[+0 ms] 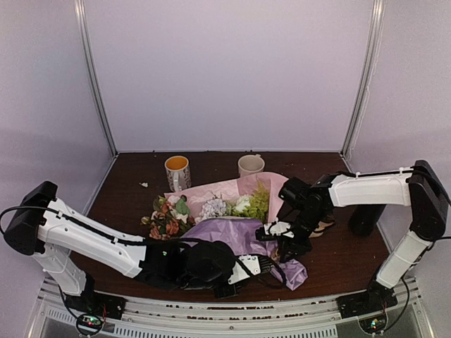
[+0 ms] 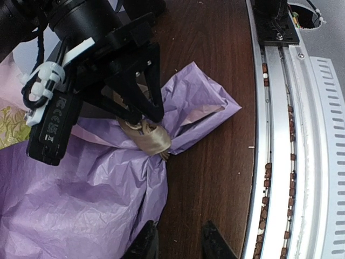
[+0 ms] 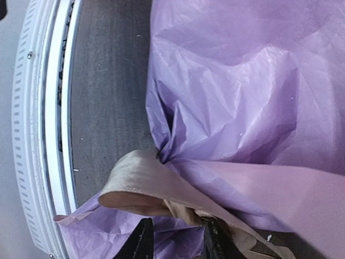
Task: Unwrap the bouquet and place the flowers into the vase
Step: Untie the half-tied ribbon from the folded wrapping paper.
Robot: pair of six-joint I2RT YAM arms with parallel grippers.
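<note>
One crinkled lilac paper bouquet, looped satiny beige ribbon

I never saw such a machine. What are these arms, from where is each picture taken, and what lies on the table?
This is a robot: a left arm and a right arm, each ending in a two-finger hand. The wide picture looks down from above and behind; the other two come from wrist cameras. On the brown table: a bouquet in lilac and pink paper, an orange-lined mug, a cream mug, a black vase. The right hand pinches the bouquet's beige ribbon; the left hand is open and empty.
</note>
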